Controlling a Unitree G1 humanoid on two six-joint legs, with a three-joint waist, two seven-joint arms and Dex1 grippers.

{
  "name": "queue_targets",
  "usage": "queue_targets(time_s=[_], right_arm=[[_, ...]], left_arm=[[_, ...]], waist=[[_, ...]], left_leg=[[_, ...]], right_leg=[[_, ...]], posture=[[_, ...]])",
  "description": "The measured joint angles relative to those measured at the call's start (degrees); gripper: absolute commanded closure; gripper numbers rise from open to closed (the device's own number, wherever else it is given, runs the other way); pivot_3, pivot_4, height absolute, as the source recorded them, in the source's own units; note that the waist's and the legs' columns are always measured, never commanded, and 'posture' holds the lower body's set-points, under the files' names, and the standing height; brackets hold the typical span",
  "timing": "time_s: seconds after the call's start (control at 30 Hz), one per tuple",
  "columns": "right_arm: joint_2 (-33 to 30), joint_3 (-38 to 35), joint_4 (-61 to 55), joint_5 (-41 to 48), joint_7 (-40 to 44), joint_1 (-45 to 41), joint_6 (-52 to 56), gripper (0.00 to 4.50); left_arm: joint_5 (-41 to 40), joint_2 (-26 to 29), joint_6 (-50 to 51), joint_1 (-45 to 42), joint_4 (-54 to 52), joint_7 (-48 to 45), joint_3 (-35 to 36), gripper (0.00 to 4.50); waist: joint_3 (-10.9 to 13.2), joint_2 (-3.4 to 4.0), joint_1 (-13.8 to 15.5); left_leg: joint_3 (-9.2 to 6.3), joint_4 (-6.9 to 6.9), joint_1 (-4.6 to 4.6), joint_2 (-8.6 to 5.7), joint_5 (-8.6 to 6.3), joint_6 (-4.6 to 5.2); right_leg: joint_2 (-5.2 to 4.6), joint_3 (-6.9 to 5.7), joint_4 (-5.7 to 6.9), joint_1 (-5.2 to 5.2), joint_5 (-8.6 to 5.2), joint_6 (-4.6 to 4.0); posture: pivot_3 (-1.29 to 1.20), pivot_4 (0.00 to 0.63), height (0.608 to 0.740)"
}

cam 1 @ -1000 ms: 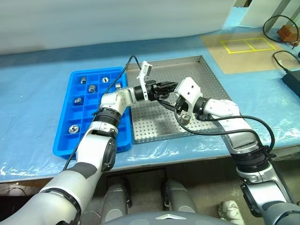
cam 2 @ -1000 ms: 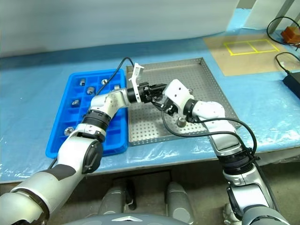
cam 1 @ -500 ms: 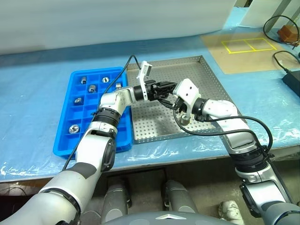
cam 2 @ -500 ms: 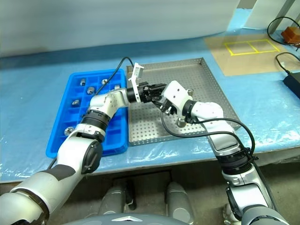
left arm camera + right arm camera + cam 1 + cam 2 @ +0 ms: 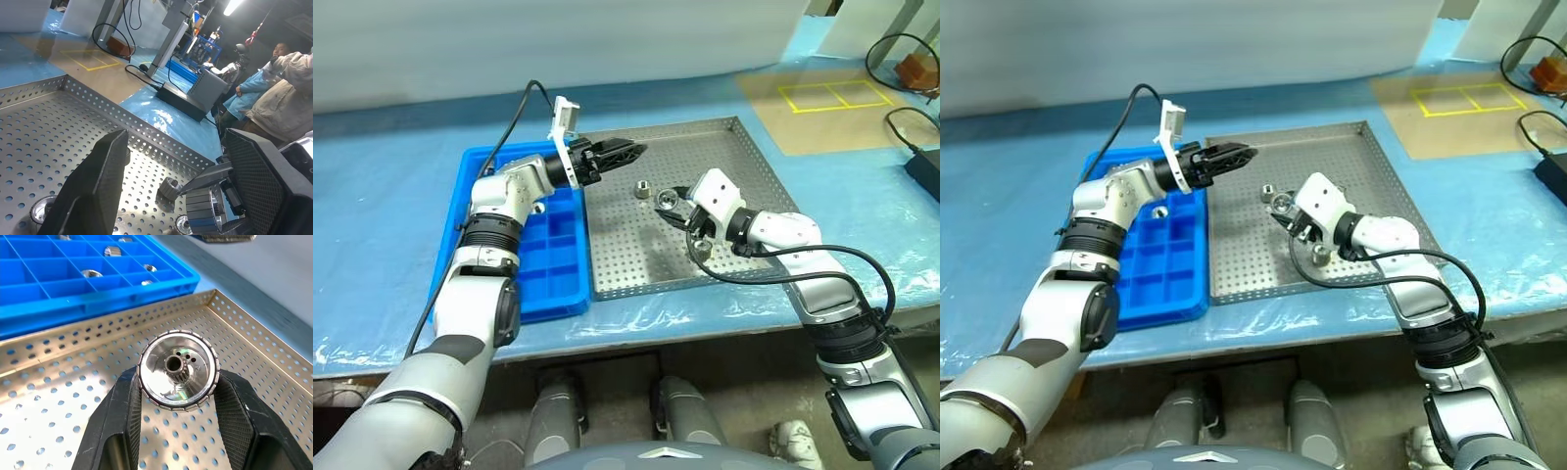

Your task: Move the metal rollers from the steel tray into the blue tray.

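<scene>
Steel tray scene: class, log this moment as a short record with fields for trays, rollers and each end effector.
Steel tray: perforated, beside the blue tray
Loose rollers on steel tray: one near the middle, several by the right arm
Right end effector: shut on a metal roller, above the steel tray
Left end effector: open, holding nothing, over the steel tray's left part
Blue tray: several rollers in compartments
</scene>
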Motion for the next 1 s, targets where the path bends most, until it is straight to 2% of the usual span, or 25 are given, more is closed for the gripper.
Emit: queue_targets(time_s=[0.17, 0.37, 0.77, 1.0], right_arm=[[0.2, 0.0, 1.3, -0.2, -0.2, -0.5, -0.5, 2.76], [0.3, 0.0, 1.6, -1.0, -0.4, -0.7, -1.2, 2.76], [1.1, 0.0, 1.8, -2.5, -1.0, -1.0, -1.5, 2.76], [0.8, -0.1, 1.6, -2.5, -0.5, -0.9, -1.5, 2.76]], left_arm=[[0.1, 0.0, 0.5, 3.3, -6.1, -2.6, -3.9, 1.17], [0.0, -0.6, 1.8, 5.2, -7.8, -3.9, -6.7, 1.17], [0.8, -3.8, 1.3, 6.0, -6.9, -3.1, -9.1, 1.17], [2.3, -4.1, -1.4, 5.0, -0.5, -0.9, -8.6, 1.17]], waist=[[0.0, 0.00, -0.1], [0.0, 0.00, -0.3], [0.0, -0.01, -0.5], [0.0, -0.01, -0.5]], left_leg=[[0.00, -0.01, 0.00, 0.02, 0.00, 0.00], [0.00, -0.01, 0.04, 0.04, 0.01, -0.02], [0.00, 0.00, 0.04, 0.03, 0.01, -0.02], [0.00, 0.00, 0.03, 0.03, 0.01, -0.02]], right_leg=[[0.00, -0.01, 0.02, -0.02, 0.00, 0.00], [0.02, -0.01, 0.05, -0.01, 0.00, 0.00], [0.02, 0.00, 0.05, -0.01, 0.00, 0.00], [0.02, 0.00, 0.05, -0.01, 0.00, 0.00]], posture=[[-0.35, 0.150, 0.740], [-0.36, 0.150, 0.740], [-0.38, 0.150, 0.740], [-0.39, 0.150, 0.740]])
